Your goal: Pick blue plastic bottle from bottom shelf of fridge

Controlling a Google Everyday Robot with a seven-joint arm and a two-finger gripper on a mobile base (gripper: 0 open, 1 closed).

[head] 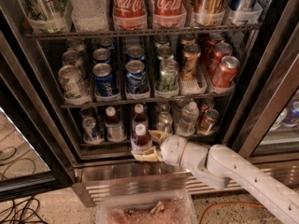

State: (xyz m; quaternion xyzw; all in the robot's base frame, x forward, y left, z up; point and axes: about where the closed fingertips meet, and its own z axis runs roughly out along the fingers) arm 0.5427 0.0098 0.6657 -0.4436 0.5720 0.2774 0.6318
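The fridge (28, 101) stands open with wire racks of cans and bottles. The blue plastic bottle (140, 138), small with a white cap, dark reddish-brown liquid and a pale label, is upright at the front edge of the bottom shelf. My gripper (148, 146) comes in from the lower right on a white arm; its tan fingers (145, 156) sit around the bottle's lower body, shut on it. Two similar dark bottles (113, 124) stand behind it on the same shelf.
Blue cans (104, 80) and green cans (167, 74) fill the middle shelf, red cans (225, 70) lie at its right. A clear water bottle (188, 118) stands on the bottom shelf. The ribbed steel base (117, 181) and a plastic bin (145, 211) lie below.
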